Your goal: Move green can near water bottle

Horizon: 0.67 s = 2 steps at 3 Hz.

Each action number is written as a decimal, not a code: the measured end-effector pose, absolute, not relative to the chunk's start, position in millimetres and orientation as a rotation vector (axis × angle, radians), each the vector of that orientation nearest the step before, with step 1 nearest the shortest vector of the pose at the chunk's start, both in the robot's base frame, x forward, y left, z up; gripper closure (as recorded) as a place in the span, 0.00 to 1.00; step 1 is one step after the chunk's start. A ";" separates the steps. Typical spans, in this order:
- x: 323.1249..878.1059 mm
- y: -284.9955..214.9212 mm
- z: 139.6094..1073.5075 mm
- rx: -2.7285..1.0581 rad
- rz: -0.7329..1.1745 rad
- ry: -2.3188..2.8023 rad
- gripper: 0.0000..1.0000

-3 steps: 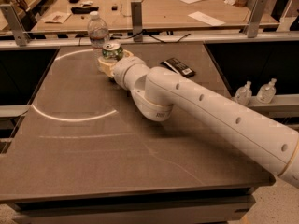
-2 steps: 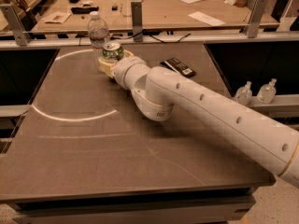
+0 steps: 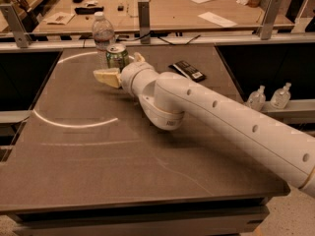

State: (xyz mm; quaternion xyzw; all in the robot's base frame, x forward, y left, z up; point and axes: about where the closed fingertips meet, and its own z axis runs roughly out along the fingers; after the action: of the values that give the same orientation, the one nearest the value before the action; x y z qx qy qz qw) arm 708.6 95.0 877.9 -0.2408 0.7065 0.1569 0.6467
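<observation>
1. On the left of the dark grey flat surface [image 3: 88, 176], a pale curved streak [image 3: 74, 125].
2. Near the rear edge, a tall clear plastic water bottle with a white cap [image 3: 102, 33], upright.
3. Just right of the bottle and a little in front, a green aluminium drink can with a silver top [image 3: 117, 58], upright on the surface and close beside the bottle. Touching it or a sliver apart: impossible to tell.
4. At the can's base, the cream-coloured tool [image 3: 119, 66], low over the surface at the end of the wrist. It is open, not holding the can.
5. Further right, a flat black rectangular object with a small white label [image 3: 187, 71], lying on the surface behind the arm, apart from the can.
6. A white jointed robot arm [image 3: 221, 119], stretched diagonally from the lower right corner to the tool.
7. Beyond the right edge and lower down, a small clear squat bottle with a nozzle top [image 3: 256, 98] and a second bottle like it [image 3: 281, 95], side by side.
</observation>
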 end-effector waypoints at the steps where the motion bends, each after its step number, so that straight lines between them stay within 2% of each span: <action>1: 688.8 89.9 881.8 -0.570 0.377 1.616 0.00; 2: 664.7 81.6 893.2 -0.595 0.435 1.630 0.00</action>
State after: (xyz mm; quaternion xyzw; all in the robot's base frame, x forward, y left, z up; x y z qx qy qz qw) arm 664.7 81.6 893.2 -0.2594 0.7107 0.1896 0.6258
